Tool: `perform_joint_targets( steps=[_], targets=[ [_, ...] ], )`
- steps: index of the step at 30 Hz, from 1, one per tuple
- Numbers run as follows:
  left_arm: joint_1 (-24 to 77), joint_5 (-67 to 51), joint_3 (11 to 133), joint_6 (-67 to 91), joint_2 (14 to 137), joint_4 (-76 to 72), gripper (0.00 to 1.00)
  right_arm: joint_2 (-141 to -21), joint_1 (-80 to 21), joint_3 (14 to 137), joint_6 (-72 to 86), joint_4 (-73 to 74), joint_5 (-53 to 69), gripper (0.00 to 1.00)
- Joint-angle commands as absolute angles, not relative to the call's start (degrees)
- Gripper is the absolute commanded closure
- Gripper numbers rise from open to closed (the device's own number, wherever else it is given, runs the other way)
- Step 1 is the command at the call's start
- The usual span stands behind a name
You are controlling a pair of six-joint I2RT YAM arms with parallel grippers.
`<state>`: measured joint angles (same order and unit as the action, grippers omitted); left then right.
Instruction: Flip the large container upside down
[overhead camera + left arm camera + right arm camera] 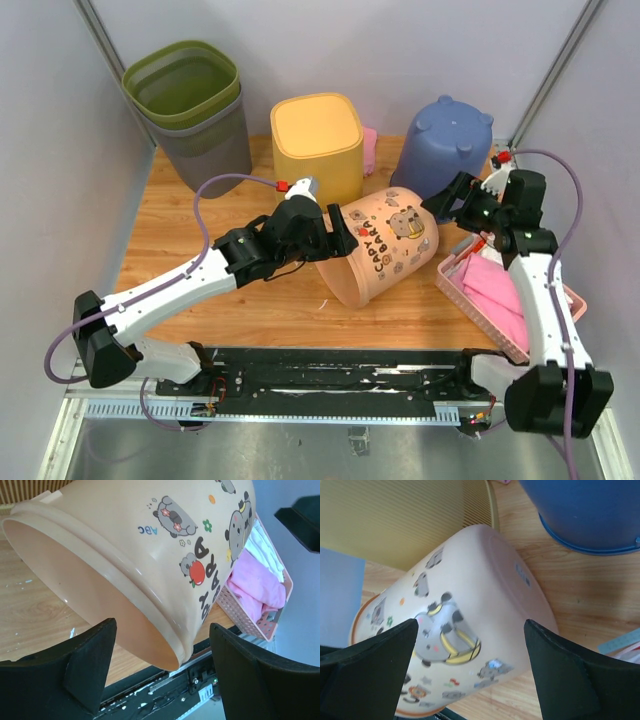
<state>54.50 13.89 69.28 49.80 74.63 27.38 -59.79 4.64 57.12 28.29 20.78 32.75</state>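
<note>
Task thing: the peach capybara bucket (385, 245) lies tipped on its side at the middle of the bench (200, 250). It is not upside down yet.
Bucket heading: from above, the open mouth faces about 8 o'clock and the flat bottom about 2 o'clock. The cartoon print and lettering are on the upper side.
Bucket support: the low edge of the rim is down by the near bench edge. I cannot tell how much of the side wall rests on the wood.
My left claw (338, 238): released, jaws spread wide at the mouth end. In my wrist view the lowest part of the rim sits between the two fingers with a gap on each side.
My right claw (447, 197): released, jaws spread wide over the bottom end of the bucket. I cannot tell whether either finger touches it.
At 11 o'clock from the bucket: a green bin (185, 85) nested in a grey bin (205, 150), both mouth up.
At 12 o'clock: a yellow container (318, 140), bottom up, just behind the bucket.
At 1 o'clock: a blue container (445, 145), bottom up, near my right claw.
At 4 o'clock: a pink basket (465, 305) holding pink cloth (495, 290), beside the bucket at the right bench edge.
</note>
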Motion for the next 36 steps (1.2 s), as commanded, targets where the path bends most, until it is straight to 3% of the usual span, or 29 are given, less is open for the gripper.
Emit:
perform_joint_targets(
  steps=[1, 9, 16, 21, 24, 30, 36],
  targets=[
    [54.58, 15.85, 69.22, 49.35, 75.15, 26.39, 0.22, -66.00, 5.49, 59.55, 28.32, 16.72, 31.73, 0.11],
    [53.73, 16.10, 67.95, 49.15, 78.13, 27.66, 0.27, -74.28, 5.45, 58.82, 28.32, 13.44, 48.15, 0.12],
    [53.53, 16.43, 67.72, 48.56, 77.72, 30.52, 0.29, -67.65, 5.45, 49.07, 33.60, 9.03, 54.87, 0.13],
    [53.52, 17.92, 65.72, 49.12, 75.76, 32.68, 0.44, -62.29, 5.36, 44.71, 33.92, 9.96, 57.01, 0.13],
    [53.53, 18.48, 64.69, 48.60, 74.37, 33.40, 0.47, -60.99, 5.19, 43.65, 33.65, 11.47, 56.96, 0.13],
    [53.53, 22.54, 65.24, 43.16, 72.17, 36.91, 0.31, -60.47, 5.19, 42.43, 34.04, 11.13, 56.14, 0.13],
    [53.53, 23.00, 58.75, 35.34, 63.85, 27.68, 0.20, -61.24, 5.19, 42.34, 34.55, 10.33, 56.12, 0.13]
  ],
)
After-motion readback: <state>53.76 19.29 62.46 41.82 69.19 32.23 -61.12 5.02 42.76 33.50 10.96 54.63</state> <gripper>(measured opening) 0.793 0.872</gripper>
